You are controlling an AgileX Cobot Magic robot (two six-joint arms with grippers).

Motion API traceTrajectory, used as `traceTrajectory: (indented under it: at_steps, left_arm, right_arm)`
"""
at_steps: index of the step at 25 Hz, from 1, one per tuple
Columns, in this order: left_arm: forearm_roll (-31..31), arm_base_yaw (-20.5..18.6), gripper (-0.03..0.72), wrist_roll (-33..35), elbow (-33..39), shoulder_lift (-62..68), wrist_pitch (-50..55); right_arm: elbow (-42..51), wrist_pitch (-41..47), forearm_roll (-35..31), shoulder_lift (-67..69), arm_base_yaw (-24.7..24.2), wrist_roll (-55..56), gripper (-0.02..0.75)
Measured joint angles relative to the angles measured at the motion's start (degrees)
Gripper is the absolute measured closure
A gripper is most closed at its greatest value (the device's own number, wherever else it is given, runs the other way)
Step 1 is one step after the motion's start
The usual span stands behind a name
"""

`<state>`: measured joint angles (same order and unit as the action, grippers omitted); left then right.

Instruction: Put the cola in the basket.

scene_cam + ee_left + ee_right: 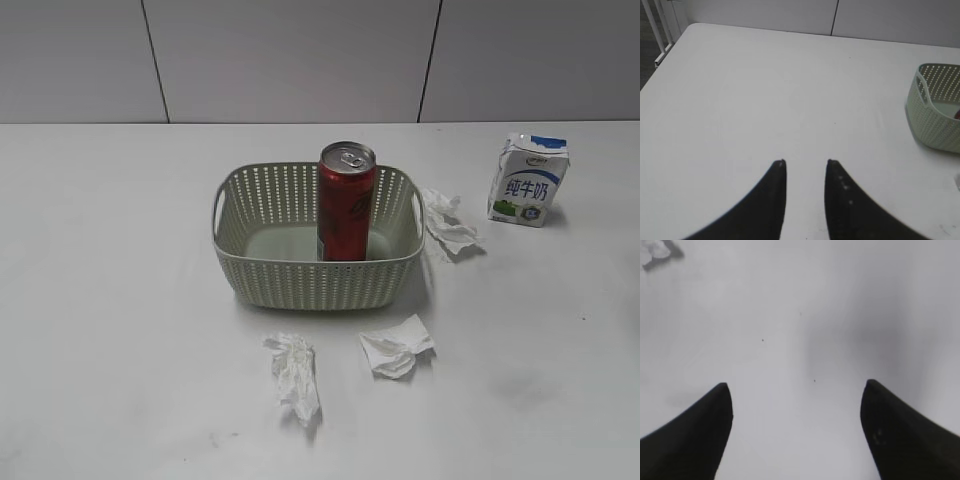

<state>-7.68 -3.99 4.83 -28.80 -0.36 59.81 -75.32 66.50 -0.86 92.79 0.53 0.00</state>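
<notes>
We see the cola [346, 203] standing upright inside the basket [300, 280], near its front wall, a little right of the middle, rim above the wall; the basket sits ahead and well to the right of our left claw [805, 162], whose fingers stand slightly parted over bare table [765, 90], holding nothing; our right claw [796, 385] is spread wide, empty, with a tissue [654, 251] far ahead to its left; a milk carton [528, 178] stands apart from the basket.
</notes>
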Motion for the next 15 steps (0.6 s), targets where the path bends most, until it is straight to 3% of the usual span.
traceTrajectory:
  at_steps: [7, 15]
  left_arm:
    - [0.0, 0.0, 0.478, 0.0, 0.0, 0.0, 0.0]
    - [0.0, 0.0, 0.478, 0.0, 0.0, 0.0, 0.0]
  right_arm:
    - [18.02, -6.02, 0.0, -16.15, -0.07, 0.0, 0.142]
    - [31.35, -7.92, -0.84, -31.24, -0.07, 0.0, 0.143]
